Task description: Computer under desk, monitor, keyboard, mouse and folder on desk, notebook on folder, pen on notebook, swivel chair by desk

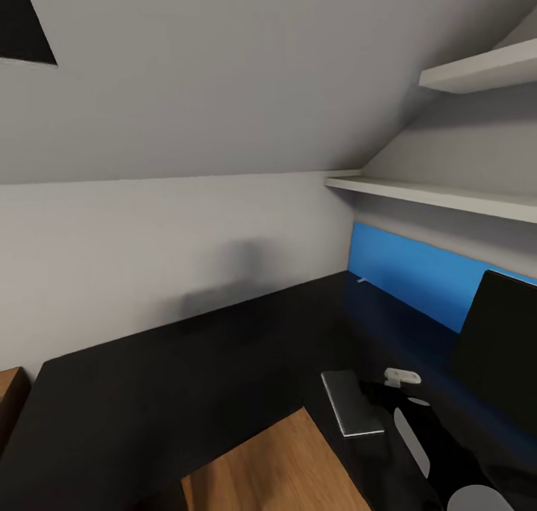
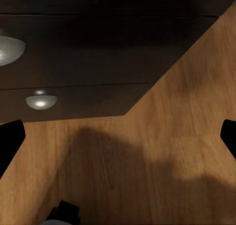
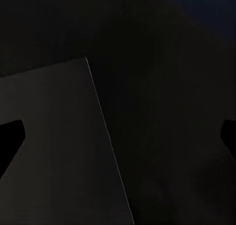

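Head view shows the desk point(image 1: 186, 377), its black top running into the corner under a sloped wall, with the notebook point(image 1: 350, 403) lying flat on it beside the right arm point(image 1: 440, 451), and the monitor point(image 1: 500, 354) at the right edge. Left wrist view gives instead the drawers point(image 2: 88, 62), round knobs point(image 2: 41, 100) and wooden floor point(image 2: 162, 171). Both grippers have fingers wide apart, holding nothing; the right gripper point(image 3: 118, 136) hangs above the notebook.
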Robot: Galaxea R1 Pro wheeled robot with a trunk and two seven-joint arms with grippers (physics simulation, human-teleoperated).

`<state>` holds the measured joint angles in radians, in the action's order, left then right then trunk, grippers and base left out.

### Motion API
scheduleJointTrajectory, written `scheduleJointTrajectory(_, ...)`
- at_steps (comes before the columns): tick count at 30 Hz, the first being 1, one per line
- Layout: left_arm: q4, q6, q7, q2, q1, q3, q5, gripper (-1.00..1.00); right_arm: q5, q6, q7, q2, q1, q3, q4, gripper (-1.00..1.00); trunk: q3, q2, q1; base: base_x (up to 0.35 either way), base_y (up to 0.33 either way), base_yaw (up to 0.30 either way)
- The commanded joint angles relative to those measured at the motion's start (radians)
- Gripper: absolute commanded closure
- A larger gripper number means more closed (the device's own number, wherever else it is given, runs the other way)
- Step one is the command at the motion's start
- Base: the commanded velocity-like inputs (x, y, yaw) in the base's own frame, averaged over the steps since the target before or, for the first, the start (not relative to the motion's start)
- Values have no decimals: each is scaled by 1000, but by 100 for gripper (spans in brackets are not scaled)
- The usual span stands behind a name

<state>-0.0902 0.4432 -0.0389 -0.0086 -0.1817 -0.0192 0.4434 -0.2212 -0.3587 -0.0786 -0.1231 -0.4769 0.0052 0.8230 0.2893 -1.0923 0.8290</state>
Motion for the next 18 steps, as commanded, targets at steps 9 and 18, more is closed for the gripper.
scheduleJointTrajectory(9, 1, 3, -4, 1, -1, -2, 7, -100, -10, -4, -10, 2, 0, 51, 1, -100, 1, -1, 0, 80, 0, 0)
scheduleJointTrajectory(18, 1, 3, -3, 0, -1, -2, 7, -100, -10, -3, -7, 2, 0, 66, 1, -100, 4, -8, 4, 5, 0, 0)
